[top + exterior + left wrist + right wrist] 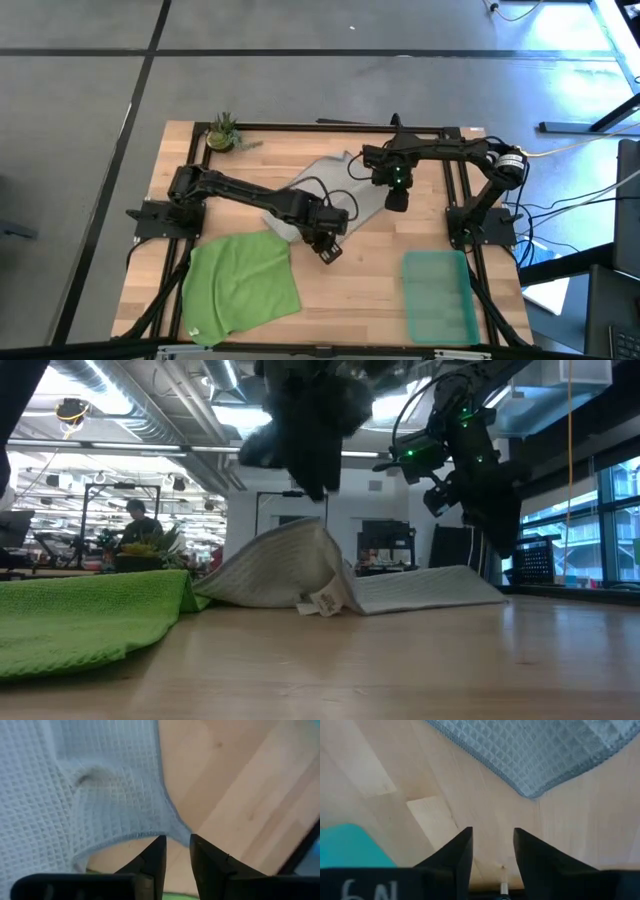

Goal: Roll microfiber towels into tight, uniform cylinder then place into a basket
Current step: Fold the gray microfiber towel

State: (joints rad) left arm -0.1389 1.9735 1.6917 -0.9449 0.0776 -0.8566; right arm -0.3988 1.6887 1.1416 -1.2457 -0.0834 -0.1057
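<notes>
Left pincer [177,857] apart, empty, at grey towel [325,185] edge. Right pincer [492,851] apart, empty, above table [350,290] beside towel corner.

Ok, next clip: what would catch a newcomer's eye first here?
Probably the grey towel at the table's middle, humped up and half folded instead of rolled, with both grippers empty beside it: the left gripper at its near edge, the right gripper by its right corner. Next, the bright green towel lies spread at front left, and the teal basket sits empty at front right.
</notes>
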